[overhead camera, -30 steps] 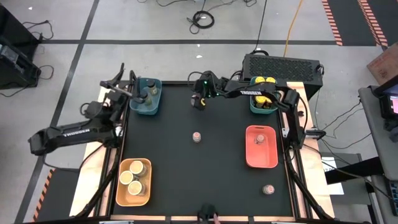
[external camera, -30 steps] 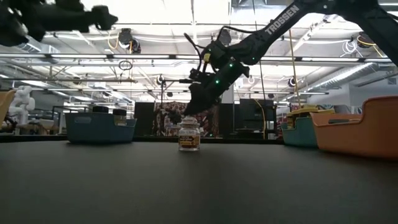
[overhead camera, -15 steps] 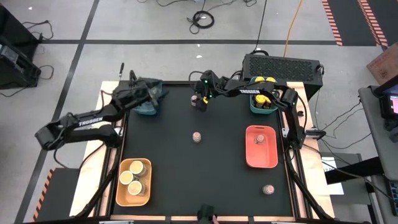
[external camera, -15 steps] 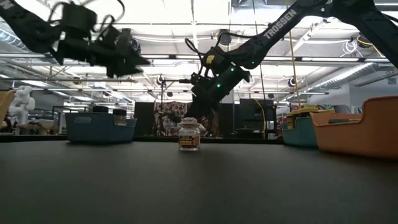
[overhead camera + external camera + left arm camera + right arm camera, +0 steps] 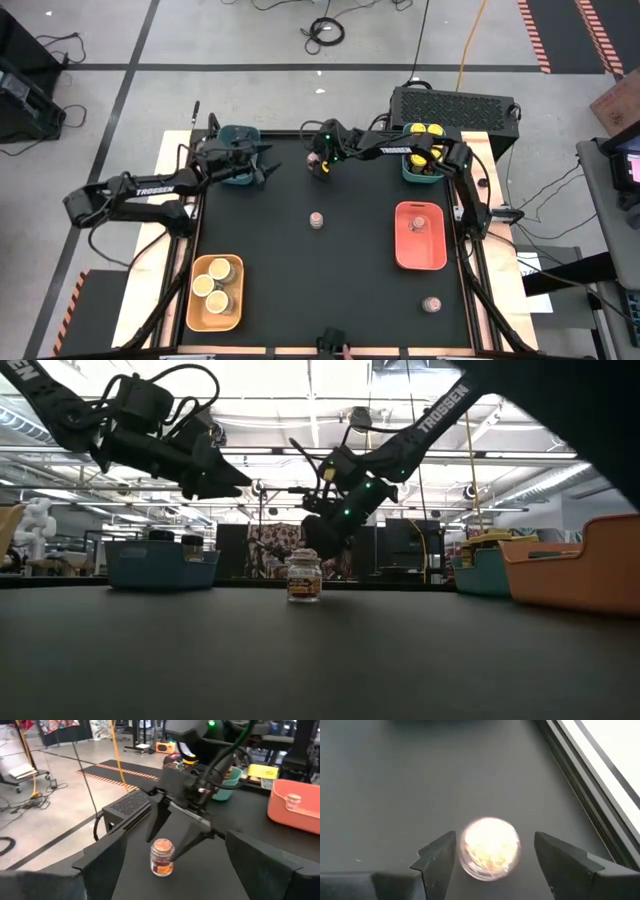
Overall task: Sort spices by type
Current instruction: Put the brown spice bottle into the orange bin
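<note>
The right gripper [image 5: 492, 852] hangs directly above a small spice jar [image 5: 490, 848], fingers spread wide to either side and not touching it. To grasp well, it should descend straight, keeping the jar centred, and close low on the body. The jar is tiny, clear glass with reddish-orange contents and a pale pinkish lid. It stands upright near the teal tray [image 5: 425, 172]. The left gripper [image 5: 262, 172] waits wide open nearby.
</note>
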Controlling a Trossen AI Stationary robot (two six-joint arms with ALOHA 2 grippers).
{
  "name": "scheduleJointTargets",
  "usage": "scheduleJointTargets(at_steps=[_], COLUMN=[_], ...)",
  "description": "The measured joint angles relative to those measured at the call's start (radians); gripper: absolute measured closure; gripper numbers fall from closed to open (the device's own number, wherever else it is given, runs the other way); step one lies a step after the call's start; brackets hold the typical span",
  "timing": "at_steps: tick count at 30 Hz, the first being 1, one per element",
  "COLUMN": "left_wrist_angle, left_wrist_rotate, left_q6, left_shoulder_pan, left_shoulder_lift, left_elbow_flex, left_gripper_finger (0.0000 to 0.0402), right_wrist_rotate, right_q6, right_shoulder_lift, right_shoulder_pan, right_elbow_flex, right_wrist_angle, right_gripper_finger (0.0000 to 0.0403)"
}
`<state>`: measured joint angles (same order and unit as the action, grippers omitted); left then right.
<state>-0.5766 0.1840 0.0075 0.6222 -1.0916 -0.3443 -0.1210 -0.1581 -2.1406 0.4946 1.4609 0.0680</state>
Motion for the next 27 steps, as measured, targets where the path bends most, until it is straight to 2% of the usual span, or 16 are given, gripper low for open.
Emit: scheduleJointTargets(at_steps=[13,16,24,27], left_wrist_angle=[-0.015,-0.015,-0.014,-0.013], left_wrist_rotate=[-0.002,-0.002,-0.002,-0.001], left_q6=[0.043,0.042,0.042,0.042], left_shoulder_pan=[-0.021,-0.021,-0.021,-0.021], left_shoulder_lift=[-0.006,-0.006,-0.006,-0.006], left_elbow_flex=[0.000,0.000,0.000,0.000], left_gripper_finger=[0.0061,0.0061,0.0061,0.0061], right_wrist_rotate=[0.017,0.017,0.061,0.064], right_q6=[0.092,0.095,0.089,0.069], right_shoulder_lift=[-0.002,-0.002,0.000,0.030], right_shoulder_pan=[0.001,-0.001,-0.004,-0.004], right_elbow_flex=[0.000,0.000,0.000,-0.002], right_wrist_angle=[0.009,0.020,0.017,0.049], right_gripper_finger=[0.0145,0.0165,0.0255,0.0262])
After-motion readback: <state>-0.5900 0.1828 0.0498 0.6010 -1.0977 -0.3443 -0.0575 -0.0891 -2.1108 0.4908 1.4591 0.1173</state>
